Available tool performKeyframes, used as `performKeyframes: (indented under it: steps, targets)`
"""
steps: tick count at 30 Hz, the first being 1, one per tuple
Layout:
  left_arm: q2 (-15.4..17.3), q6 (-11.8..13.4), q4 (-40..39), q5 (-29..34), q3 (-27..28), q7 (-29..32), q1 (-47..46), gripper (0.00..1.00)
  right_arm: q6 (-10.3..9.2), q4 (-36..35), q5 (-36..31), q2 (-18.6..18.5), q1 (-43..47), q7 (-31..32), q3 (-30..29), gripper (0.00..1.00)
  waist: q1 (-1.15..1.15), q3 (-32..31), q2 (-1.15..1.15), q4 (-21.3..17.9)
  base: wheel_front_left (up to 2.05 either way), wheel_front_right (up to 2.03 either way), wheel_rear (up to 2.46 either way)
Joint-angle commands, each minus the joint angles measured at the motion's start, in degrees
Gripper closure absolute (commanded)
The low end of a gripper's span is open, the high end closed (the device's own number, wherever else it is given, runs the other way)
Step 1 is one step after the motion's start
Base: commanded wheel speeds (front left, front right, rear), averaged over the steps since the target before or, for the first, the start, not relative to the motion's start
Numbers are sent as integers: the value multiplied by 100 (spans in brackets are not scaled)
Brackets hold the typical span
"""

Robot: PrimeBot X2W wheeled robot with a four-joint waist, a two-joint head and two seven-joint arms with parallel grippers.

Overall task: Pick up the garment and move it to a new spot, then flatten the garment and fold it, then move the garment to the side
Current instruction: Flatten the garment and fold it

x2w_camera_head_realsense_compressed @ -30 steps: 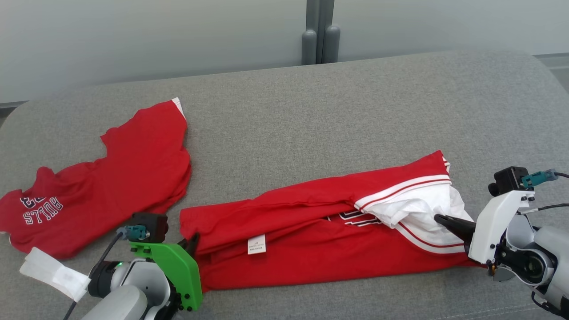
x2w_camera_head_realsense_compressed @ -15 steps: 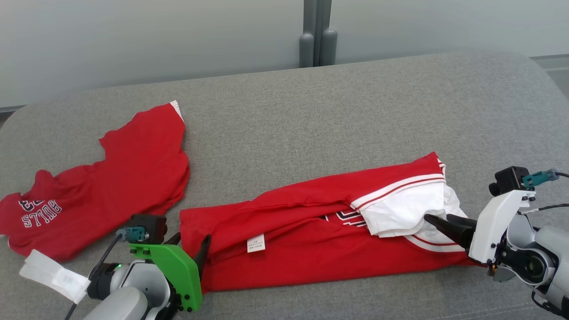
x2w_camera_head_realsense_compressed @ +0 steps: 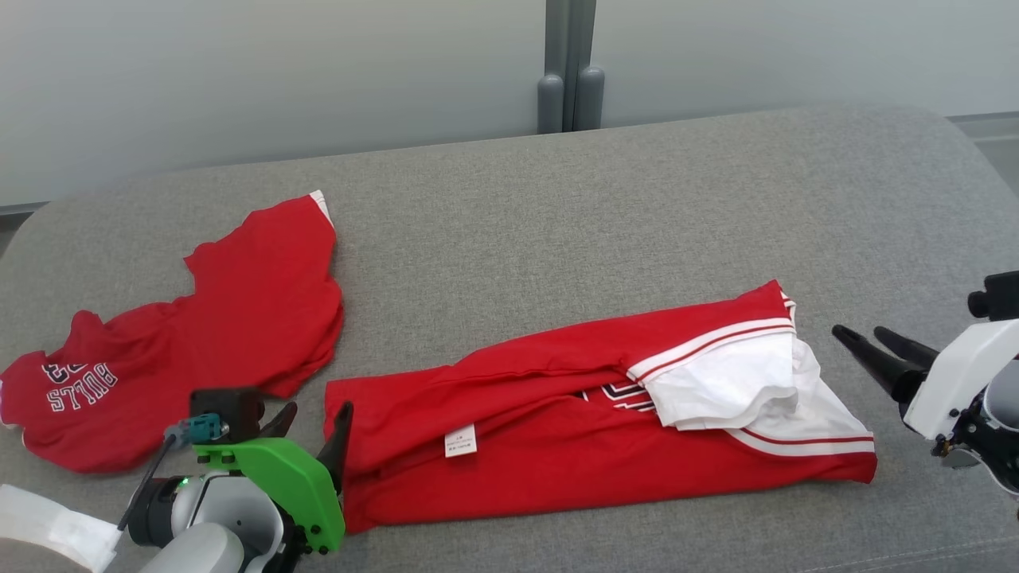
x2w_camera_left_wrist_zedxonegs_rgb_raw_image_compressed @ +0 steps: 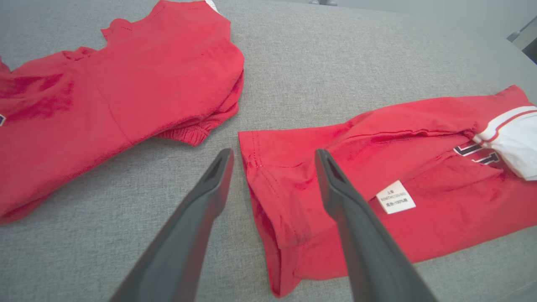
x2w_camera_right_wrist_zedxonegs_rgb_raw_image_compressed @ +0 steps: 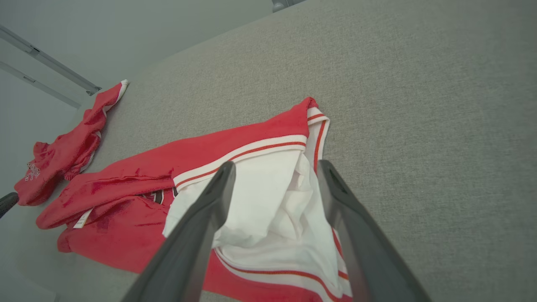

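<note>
Lying crumpled near the left edge of the grey cushion (x2w_camera_head_realsense_compressed: 557, 199), a red Bulls shirt (x2w_camera_head_realsense_compressed: 239, 318) sits just beyond the left gripper (x2w_camera_head_realsense_compressed: 318, 407), whose fingers are spread wide and empty at the left hem of the folded red-and-white garment (x2w_camera_head_realsense_compressed: 557, 446). The garment stretches along the cushion's front edge. Off its white right end, the right gripper (x2w_camera_head_realsense_compressed: 858, 330) hovers, fingers parted, holding nothing.

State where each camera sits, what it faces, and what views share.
Head view: on the head, facing forward and down at the red garment; left gripper and right gripper show.
Left wrist view: left wrist, looking along its fingers at the garment's labelled end.
Right wrist view: right wrist, looking along its fingers at the white sleeve.
Shared: all show the second red shirt.
</note>
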Motion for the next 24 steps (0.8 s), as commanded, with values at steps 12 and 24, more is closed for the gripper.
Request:
performKeyframes:
  steps: [12, 24]
  targets:
    - [-54, 413, -730, -72, 221, -439, 517, 0, -1, 1402, -518, 780, -154, -948, -310, 0, 0, -40, 0, -31, 0, 0, 0]
    - [-202, 471, -845, -76, 139, -501, 602, 0, -2, 2561, -559, 1589, -369, -302, -218, 0, 0, -17, 0, 100, 0, 0, 0]
